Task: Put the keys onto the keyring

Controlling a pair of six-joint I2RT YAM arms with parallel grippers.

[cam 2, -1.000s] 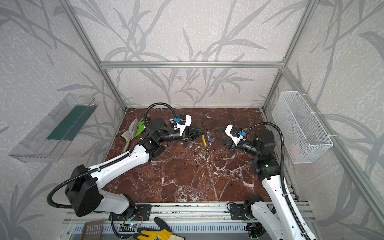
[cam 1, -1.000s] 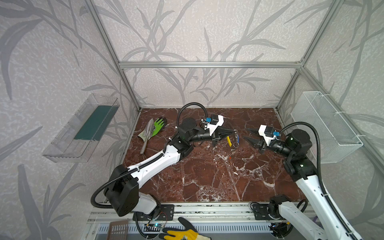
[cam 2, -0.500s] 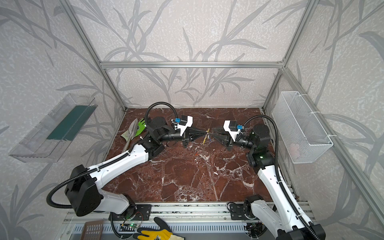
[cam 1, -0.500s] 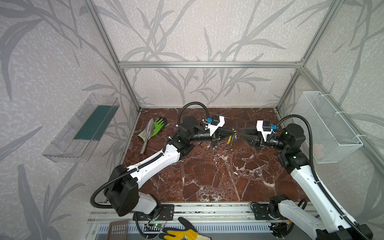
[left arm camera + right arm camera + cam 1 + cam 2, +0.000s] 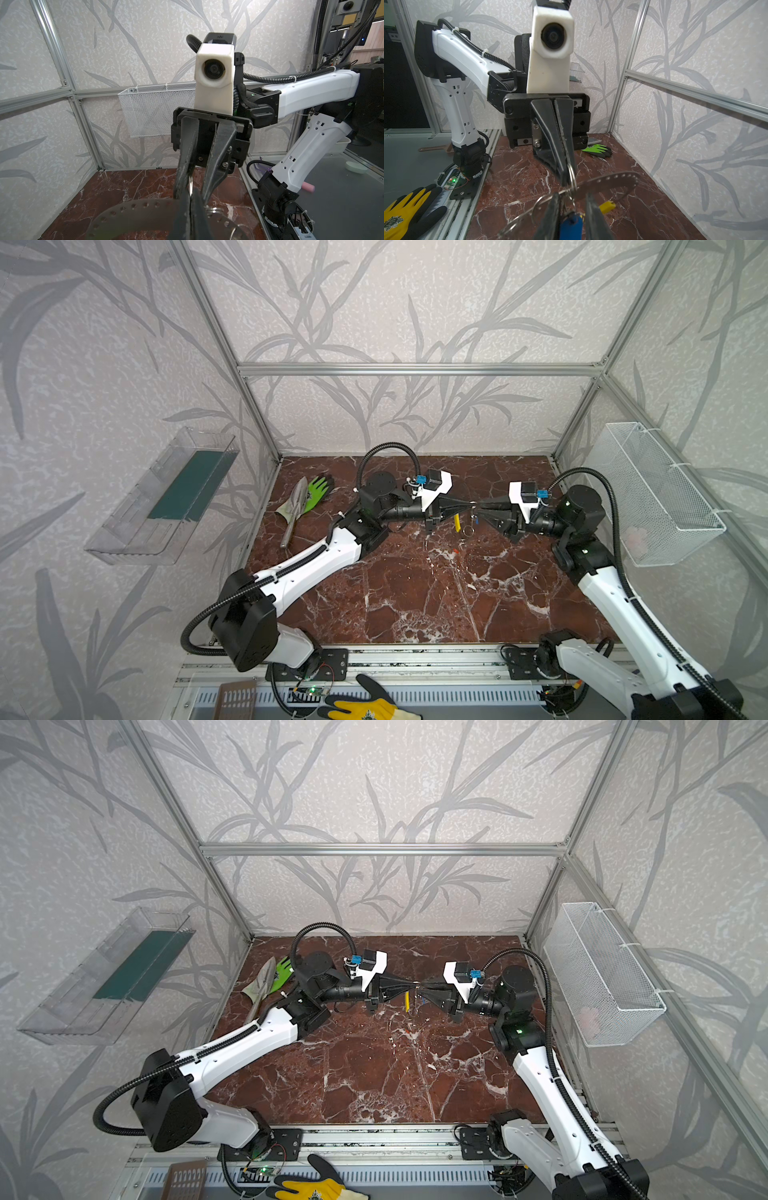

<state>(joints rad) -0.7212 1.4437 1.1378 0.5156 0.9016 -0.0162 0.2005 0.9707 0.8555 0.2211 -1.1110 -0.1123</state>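
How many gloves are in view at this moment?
2. A green glove lies at the back left of the table, next to a trowel. A yellow glove lies off the table, below the front rail. Others could be hidden.

Wht arm shells [image 5: 316, 566], blk joints [image 5: 245, 630] — ribbed blk cables [image 5: 389, 444].

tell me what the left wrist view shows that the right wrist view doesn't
Only the left wrist view: the white mesh basket on the wall, and the right gripper seen head-on, jaws apart.
Only the right wrist view: the left gripper head-on, shut on the keyring; the keyring's yellow arc; the blue key tag between the right gripper's fingers; the green glove and the yellow glove.
Both: the keyring's dotted band and the marble tabletop.
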